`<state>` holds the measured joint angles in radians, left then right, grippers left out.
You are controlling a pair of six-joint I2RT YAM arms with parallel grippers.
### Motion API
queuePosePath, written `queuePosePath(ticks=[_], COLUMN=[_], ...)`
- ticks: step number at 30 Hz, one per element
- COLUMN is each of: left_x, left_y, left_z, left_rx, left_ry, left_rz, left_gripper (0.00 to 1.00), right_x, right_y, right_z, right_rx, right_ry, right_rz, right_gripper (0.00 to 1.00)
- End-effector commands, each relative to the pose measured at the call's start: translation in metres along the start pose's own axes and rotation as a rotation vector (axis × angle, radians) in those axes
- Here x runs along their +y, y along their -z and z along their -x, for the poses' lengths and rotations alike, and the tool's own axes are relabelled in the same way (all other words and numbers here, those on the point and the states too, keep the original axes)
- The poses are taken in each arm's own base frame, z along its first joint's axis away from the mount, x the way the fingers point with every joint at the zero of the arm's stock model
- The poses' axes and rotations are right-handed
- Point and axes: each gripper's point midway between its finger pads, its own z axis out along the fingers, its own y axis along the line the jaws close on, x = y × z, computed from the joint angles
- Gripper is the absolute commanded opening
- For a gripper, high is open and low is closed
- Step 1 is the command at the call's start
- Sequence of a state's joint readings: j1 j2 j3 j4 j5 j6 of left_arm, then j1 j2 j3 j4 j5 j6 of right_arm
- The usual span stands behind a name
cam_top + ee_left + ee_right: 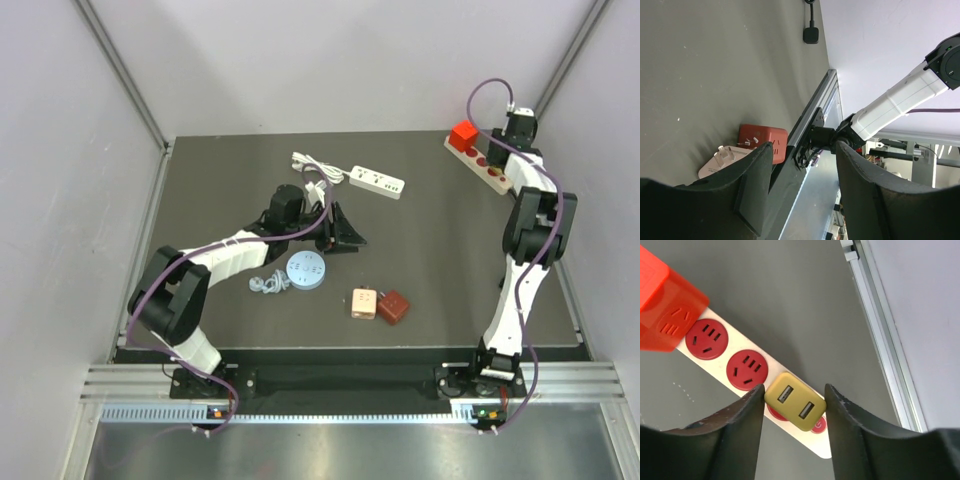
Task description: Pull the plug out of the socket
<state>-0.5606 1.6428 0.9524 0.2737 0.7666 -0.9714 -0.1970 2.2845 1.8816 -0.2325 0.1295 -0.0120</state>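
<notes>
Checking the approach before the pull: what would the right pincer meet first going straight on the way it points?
The mustard USB plug seated in the power strip; it sits inside the right pincer, contact unclear.

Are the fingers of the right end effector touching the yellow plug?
Cannot tell. In the right wrist view the fingers flank the yellow plug with no clear gap, but firm contact is not plain.

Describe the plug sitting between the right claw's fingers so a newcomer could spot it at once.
In the far right corner of the table lies a cream power strip with round red sockets. On its end nearer the right edge, flanked by the right claw, sits a mustard-yellow plug. Unlike the red cube at the other end, it shows two USB ports.
</notes>
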Motion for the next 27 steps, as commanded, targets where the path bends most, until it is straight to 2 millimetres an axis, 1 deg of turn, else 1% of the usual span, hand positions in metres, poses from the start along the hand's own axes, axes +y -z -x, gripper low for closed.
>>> queuePosePath(ticks=[1, 2, 3, 5, 6, 7, 8, 9, 10, 11, 12, 13, 14, 15, 17, 18, 20, 21, 22, 23, 24, 25, 26, 27], left_x=[-0.032, -0.032, -0.033, -0.033, -0.034, -0.036, -0.037, -0.036, -0.037, -0.039, -0.038, -0.04, -0.042, -0.042, -0.046, -0.046, -0.052, -0.051, -0.054, -0.056, -0.053, -0.055, -0.057, -0.05], left_y=[0.007, 0.006, 0.006, 0.004, 0.003, 0.002, 0.001, 0.001, 0.0, -0.001, -0.002, -0.004, -0.005, -0.006, -0.009, -0.011, -0.015, -0.017, -0.019, -0.022, -0.026, -0.029, -0.032, -0.039], left_z=[0.007, 0.007, 0.007, 0.006, 0.005, 0.005, 0.004, 0.004, 0.004, 0.003, 0.003, 0.001, 0.002, 0.001, -0.001, -0.001, -0.002, -0.002, 0.0, -0.002, -0.001, 0.002, 0.002, 0.003], left_rx=[-0.021, -0.02, -0.019, -0.012, -0.01, -0.008, -0.005, -0.008, -0.007, -0.005, -0.005, 0.0, -0.003, -0.005, -0.002, -0.005, -0.004, -0.002, -0.009, -0.004, -0.001, -0.007, -0.007, -0.001], left_ry=[-0.089, -0.088, -0.089, -0.087, -0.09, -0.092, -0.094, -0.094, -0.097, -0.097, -0.096, -0.098, -0.097, -0.097, -0.106, -0.103, -0.105, -0.103, -0.108, -0.112, -0.108, -0.107, -0.109, -0.089], left_rz=[-0.064, -0.064, -0.066, -0.067, -0.07, -0.073, -0.074, -0.072, -0.074, -0.076, -0.078, -0.084, -0.086, -0.085, -0.094, -0.092, -0.108, -0.108, -0.11, -0.112, -0.108, -0.111, -0.116, -0.108], left_gripper=[0.58, 0.57, 0.57, 0.57, 0.57, 0.57, 0.57, 0.57, 0.57, 0.57, 0.57, 0.57, 0.56, 0.56, 0.56, 0.56, 0.56, 0.56, 0.56, 0.56, 0.56, 0.56, 0.55, 0.53], right_x=[0.0, 0.002, 0.003, 0.005, 0.006, 0.006, 0.007, 0.008, 0.01, 0.013, 0.014, 0.018, 0.02, 0.027, 0.03, 0.034, 0.049, 0.053, 0.064, 0.069, 0.077, 0.087, 0.092, 0.102], right_y=[0.003, 0.003, 0.005, 0.007, 0.011, 0.013, 0.016, 0.024, 0.031, 0.03, 0.039, 0.042, 0.046, 0.056, 0.066, 0.074, 0.085, 0.094, 0.099, 0.105, 0.116, 0.123, 0.129, 0.139], right_z=[0.018, 0.017, 0.016, 0.012, 0.015, 0.007, 0.007, 0.011, 0.007, -0.002, 0.003, -0.008, -0.01, -0.006, -0.017, -0.015, -0.03, -0.03, -0.043, -0.048, -0.049, -0.067, -0.074, -0.088], right_rx=[-0.032, -0.029, -0.023, -0.009, -0.015, 0.004, 0.005, -0.002, 0.003, 0.021, 0.009, 0.036, 0.041, 0.035, 0.067, 0.064, 0.114, 0.114, 0.138, 0.146, 0.141, 0.169, 0.182, 0.203], right_ry=[-0.012, -0.04, -0.045, -0.059, -0.069, -0.09, -0.102, -0.115, -0.135, -0.139, -0.142, -0.143, -0.138, -0.131, -0.137, -0.145, -0.16, -0.16, -0.145, -0.132, -0.115, -0.096, -0.092, -0.09], right_rz=[0.014, 0.019, 0.022, 0.03, 0.033, 0.029, 0.029, 0.029, 0.032, 0.033, 0.035, 0.026, 0.022, 0.02, -0.003, 0.004, 0.01, 0.016, 0.01, 0.005, 0.012, 0.008, 0.016, 0.031], right_gripper=[0.44, 0.4, 0.31, 0.27, 0.2, 0.16, 0.14, 0.11, 0.08, 0.06, 0.05, 0.03, 0.0, 0.0, 0.0, 0.0, 0.0, 0.0, 0.0, 0.0, 0.0, 0.0, 0.0, 0.0])
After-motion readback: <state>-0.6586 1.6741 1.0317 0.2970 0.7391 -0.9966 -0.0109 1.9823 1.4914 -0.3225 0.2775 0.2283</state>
